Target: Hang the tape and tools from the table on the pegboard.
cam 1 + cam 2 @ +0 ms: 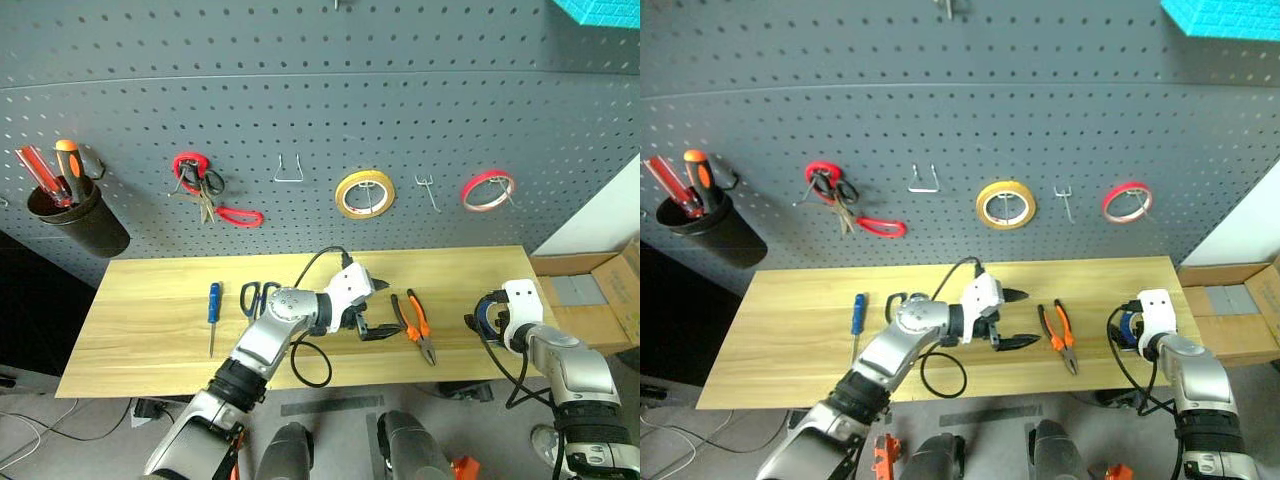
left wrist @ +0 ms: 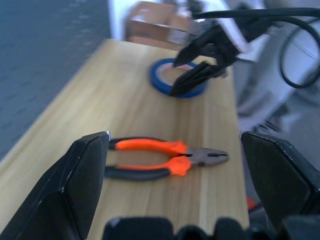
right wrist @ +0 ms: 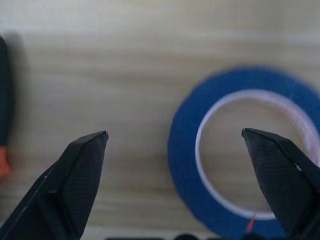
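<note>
The blue tape [image 3: 183, 155] lies flat near the right end of the table [image 1: 150, 330]. My right gripper [image 1: 484, 320] hangs open just above it, pointing down at the roll. The orange-and-black pliers [image 1: 419, 326] lie right of the table's middle. Just left of them my left gripper [image 1: 384, 308] stands open, pointing sideways at the pliers [image 2: 165, 159] without touching them. The blue-handled scissors [image 1: 257, 296] lie behind my left forearm, partly hidden. The pegboard [image 1: 300, 90] rises behind the table with bare hooks [image 1: 288, 172].
On the board hang red-handled snips [image 1: 207, 193], a yellow roll [image 1: 364, 193], a thin red roll [image 1: 488, 190] and a black cup of screwdrivers [image 1: 70, 212]. A blue-handled screwdriver [image 1: 213, 314] lies left on the table. Cardboard boxes [image 1: 590, 295] stand at the right.
</note>
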`<control>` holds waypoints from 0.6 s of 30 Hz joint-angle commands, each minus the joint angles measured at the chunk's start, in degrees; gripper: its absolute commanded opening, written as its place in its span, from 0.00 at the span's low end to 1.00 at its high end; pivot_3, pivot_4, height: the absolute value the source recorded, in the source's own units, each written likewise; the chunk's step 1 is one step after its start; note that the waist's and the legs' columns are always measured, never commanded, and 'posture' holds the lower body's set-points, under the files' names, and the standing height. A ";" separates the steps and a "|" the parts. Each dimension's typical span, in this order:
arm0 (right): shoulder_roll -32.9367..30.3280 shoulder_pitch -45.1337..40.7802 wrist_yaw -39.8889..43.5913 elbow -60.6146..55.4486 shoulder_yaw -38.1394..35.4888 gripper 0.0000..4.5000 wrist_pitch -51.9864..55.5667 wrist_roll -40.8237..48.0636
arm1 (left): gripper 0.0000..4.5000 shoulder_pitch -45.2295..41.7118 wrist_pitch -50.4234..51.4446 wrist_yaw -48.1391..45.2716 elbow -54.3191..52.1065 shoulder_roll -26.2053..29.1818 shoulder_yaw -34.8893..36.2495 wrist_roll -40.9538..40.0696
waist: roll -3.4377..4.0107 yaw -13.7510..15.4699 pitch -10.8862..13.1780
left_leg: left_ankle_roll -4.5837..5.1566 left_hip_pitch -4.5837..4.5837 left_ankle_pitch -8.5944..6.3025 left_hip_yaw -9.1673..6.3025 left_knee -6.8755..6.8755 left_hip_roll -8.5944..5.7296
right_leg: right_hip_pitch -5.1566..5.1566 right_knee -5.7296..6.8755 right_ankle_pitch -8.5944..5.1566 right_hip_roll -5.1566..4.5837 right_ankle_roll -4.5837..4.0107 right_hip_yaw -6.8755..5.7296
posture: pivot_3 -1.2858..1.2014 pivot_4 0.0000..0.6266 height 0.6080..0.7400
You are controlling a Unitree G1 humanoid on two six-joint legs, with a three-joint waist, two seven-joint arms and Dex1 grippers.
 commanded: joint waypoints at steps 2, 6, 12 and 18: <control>-0.38 0.02 -0.09 -4.35 -1.50 1.00 3.87 1.88 | 1.00 -4.74 -7.97 -0.76 8.15 -4.22 -1.47 2.62 | 0.03 -0.29 0.87 | 0.06 -0.05 -0.03 -0.01 0.17 -0.06 | 0.02 0.03 0.02 -0.04 0.04 0.01 | 0.47 0.50 1.00; -0.99 0.60 0.88 -4.33 -0.32 1.00 4.35 1.74 | 1.00 -7.12 -12.34 -1.18 14.17 -6.91 -1.68 4.28 | -0.07 -0.84 1.78 | 0.16 -0.26 -0.09 -0.05 0.62 -0.18 | -0.01 0.15 0.11 -0.11 0.22 0.02 | 0.47 0.51 1.00; -3.09 0.15 3.15 2.28 1.54 1.00 -0.51 0.41 | 1.00 -7.36 -11.87 -0.74 14.99 -9.90 -0.19 3.76 | -0.18 -1.71 2.63 | 0.16 -0.25 -0.08 -0.07 0.71 -0.25 | -0.03 0.36 0.11 -0.18 0.28 0.02 | 0.47 0.51 1.00; -3.61 -1.41 5.05 6.30 2.56 1.00 -3.63 0.41 | 1.00 -5.44 -11.22 -1.46 12.14 -8.56 -0.13 4.12 | -0.26 -2.04 2.67 | 0.16 -0.19 -0.07 -0.05 0.73 -0.24 | -0.04 0.46 0.11 -0.19 0.28 0.05 | 0.48 0.49 1.00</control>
